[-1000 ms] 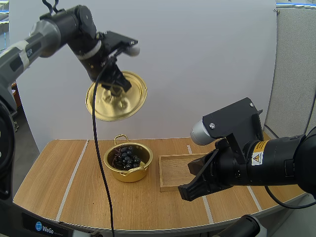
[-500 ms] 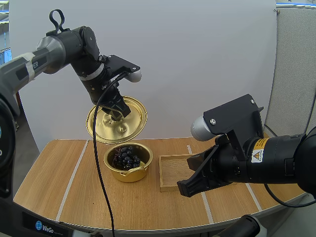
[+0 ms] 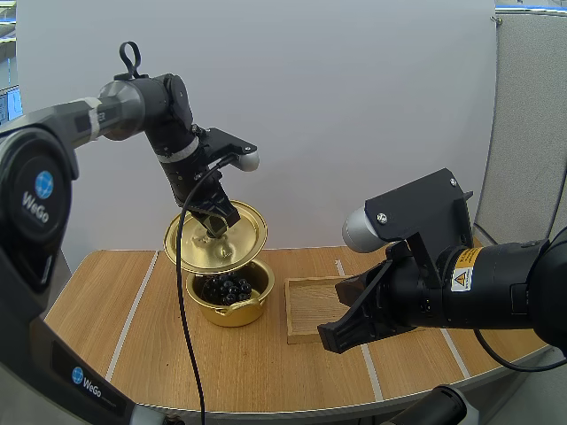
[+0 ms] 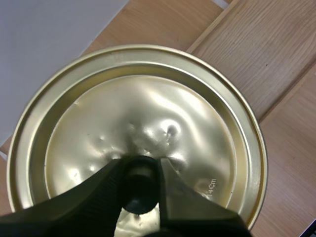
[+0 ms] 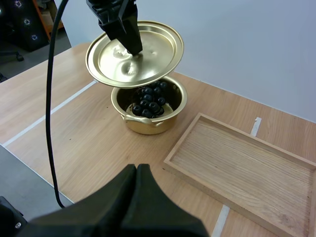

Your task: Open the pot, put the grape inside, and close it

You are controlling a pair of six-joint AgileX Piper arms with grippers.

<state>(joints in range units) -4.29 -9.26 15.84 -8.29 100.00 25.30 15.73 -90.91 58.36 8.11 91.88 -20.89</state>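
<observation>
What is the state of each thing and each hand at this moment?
pot, open, upright
lid, held tilted just above the pot
grapes, inside the pot
wooden tray, flat beside the pot
left hand, shut on the lid's knob
right hand, shut on nothing
</observation>
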